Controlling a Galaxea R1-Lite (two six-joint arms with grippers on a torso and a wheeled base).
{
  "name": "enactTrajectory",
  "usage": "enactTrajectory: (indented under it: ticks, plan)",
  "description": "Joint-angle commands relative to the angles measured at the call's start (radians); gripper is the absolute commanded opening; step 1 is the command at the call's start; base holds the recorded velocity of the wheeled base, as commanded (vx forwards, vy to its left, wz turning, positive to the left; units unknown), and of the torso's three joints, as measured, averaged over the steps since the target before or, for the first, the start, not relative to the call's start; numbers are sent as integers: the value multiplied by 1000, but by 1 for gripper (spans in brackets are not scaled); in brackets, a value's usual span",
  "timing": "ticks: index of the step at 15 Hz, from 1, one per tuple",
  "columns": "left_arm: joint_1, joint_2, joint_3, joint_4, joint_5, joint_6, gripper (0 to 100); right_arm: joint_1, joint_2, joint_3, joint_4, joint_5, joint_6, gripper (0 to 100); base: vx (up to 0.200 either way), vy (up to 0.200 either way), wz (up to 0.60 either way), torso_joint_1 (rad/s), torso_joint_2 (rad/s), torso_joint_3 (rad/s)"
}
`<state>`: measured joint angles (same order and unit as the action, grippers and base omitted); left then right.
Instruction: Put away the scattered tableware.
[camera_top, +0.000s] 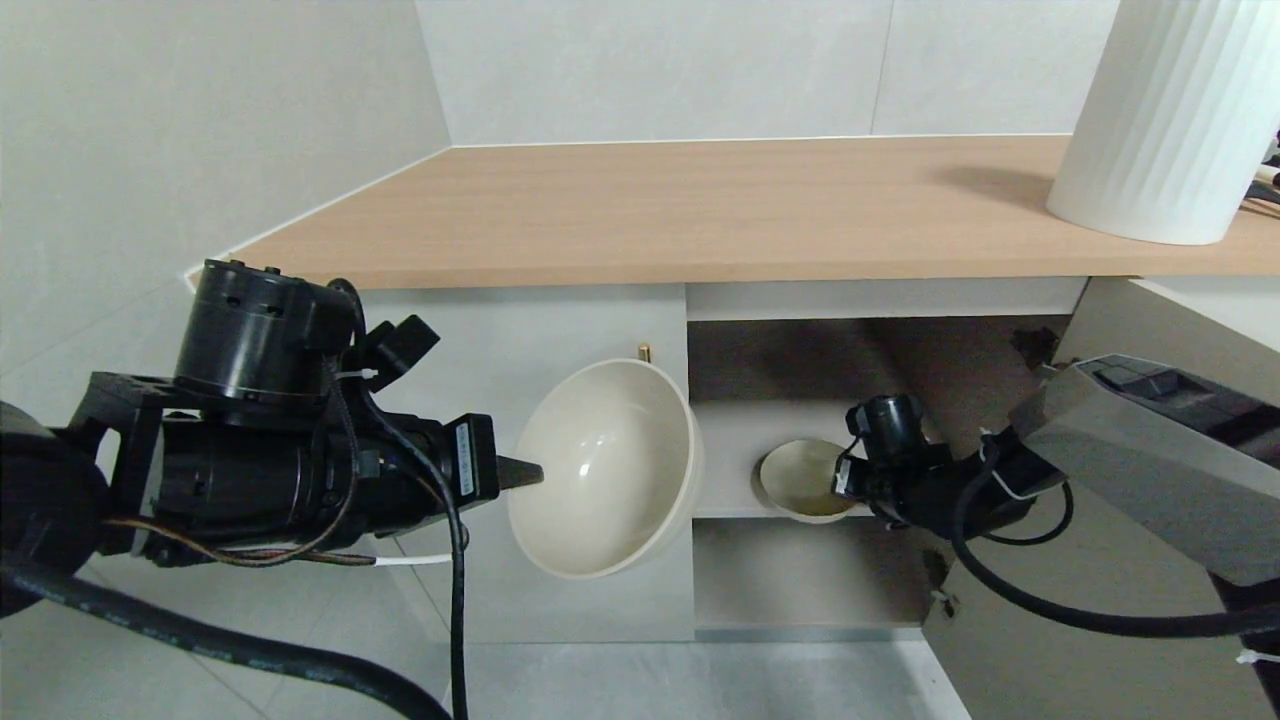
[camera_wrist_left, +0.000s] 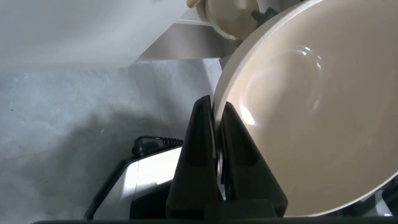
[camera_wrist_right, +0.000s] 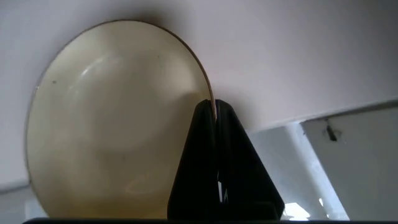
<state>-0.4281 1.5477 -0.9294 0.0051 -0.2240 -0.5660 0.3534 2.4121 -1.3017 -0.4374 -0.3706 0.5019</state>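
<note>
1. Wooden countertop (camera_top: 700, 210): it spans your view above the cabinet. No tableware lies on the stretch you can see.

2. Cabinet (camera_top: 540, 330): the left door is closed. The right door (camera_top: 1020, 650) is swung wide, giving you access to the open compartment and its white shelf (camera_top: 730, 460). This is probably where the tableware goes.

3. Ribbed white vessel (camera_top: 1170, 120): it stands upright on the countertop at your far right, well away from the work.

4. Large cream bowl (camera_top: 600, 470) (camera_wrist_left: 311, 112): it is held in the air in front of the closed left door, just beside the opening. It is tipped on edge with its hollow facing you, because it is gripped by the rim. It is not yet stowed.

5. Small cream bowl (camera_top: 800, 480) (camera_wrist_right: 118, 118): it is inside the open compartment at shelf level, tilted and also held by its rim. You cannot tell whether it is touching the shelf.

6. Left gripper (camera_top: 520, 472) (camera_wrist_left: 213, 106): its fingers are pinched narrowly on the large bowl's rim, one inside and one outside.

7. Right gripper (camera_top: 845, 485) (camera_wrist_right: 213, 106): it is reached into the compartment and clamped the same way on the small bowl's rim. Judged step: set this bowl down first, since the large bowl waits outside.

8. Brass knob (camera_top: 644, 352): it is on the closed door and shows just above the large bowl's rim.
</note>
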Motion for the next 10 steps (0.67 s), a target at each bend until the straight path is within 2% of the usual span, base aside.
enactTrajectory:
  ticks: [1, 4, 10]
  plan:
    - [0, 2, 0, 1, 0, 0, 0, -5, 36, -34, 0, -4, 1, 0, 0, 0, 0, 0, 0, 0]
    - [0, 3, 0, -1, 0, 0, 0, -10, 81, -96, 3, -59, 3, 0, 0, 0, 0, 0, 0, 0]
    - [0, 23, 0, -1, 0, 0, 0, -13, 108, -169, 3, -77, 3, 0, 0, 0, 0, 0, 0, 0]
